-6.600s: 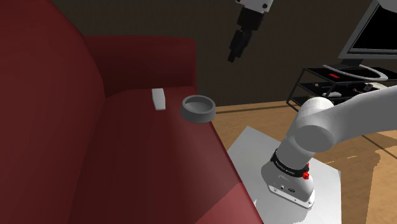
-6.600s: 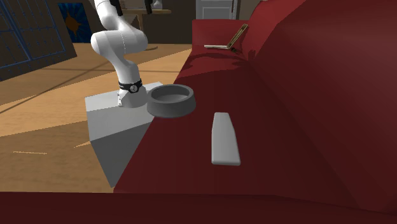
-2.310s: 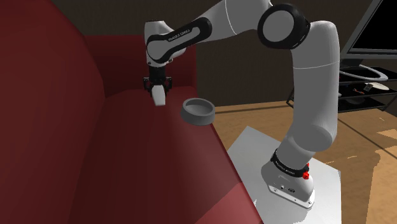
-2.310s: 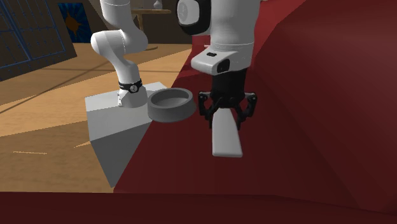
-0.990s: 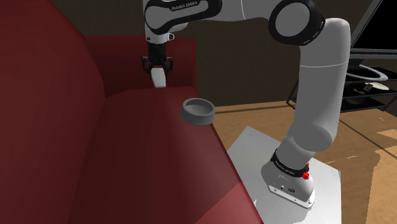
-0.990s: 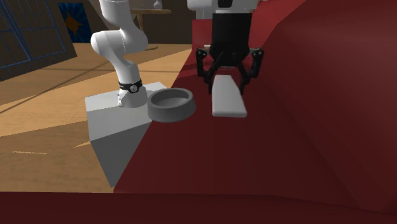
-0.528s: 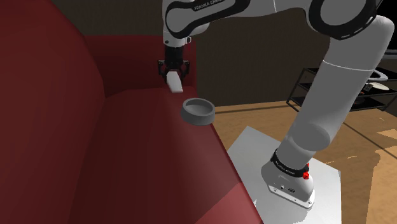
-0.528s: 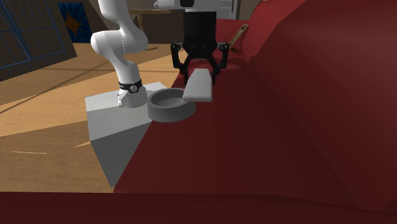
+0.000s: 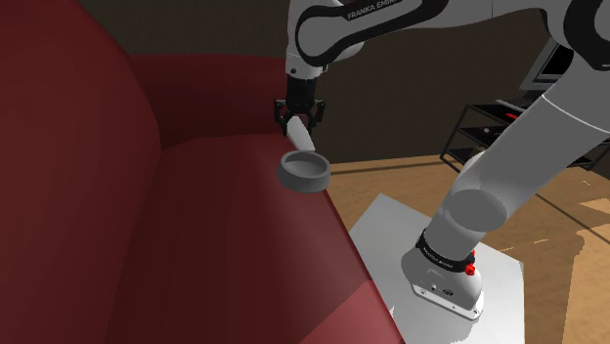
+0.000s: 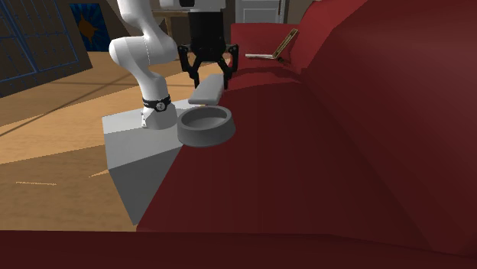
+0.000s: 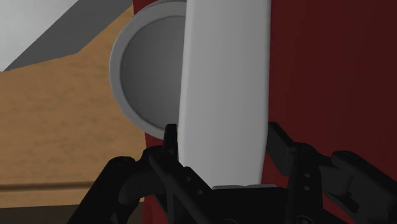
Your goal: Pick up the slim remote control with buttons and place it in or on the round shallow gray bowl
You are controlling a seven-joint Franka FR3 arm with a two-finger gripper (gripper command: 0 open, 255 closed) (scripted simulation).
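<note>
Gripper (image 10: 208, 74) pinches the pale grey remote (image 10: 206, 92) (drawn plain), clear of the red sofa (image 10: 329, 160), just over the round grey bowl (image 10: 205, 127) rim.

Red sofa (image 9: 225, 235) bears grey bowl (image 9: 303, 172)

Gray bowl (image 11: 149, 73) partly behind white remote (image 11: 222, 89).
</note>
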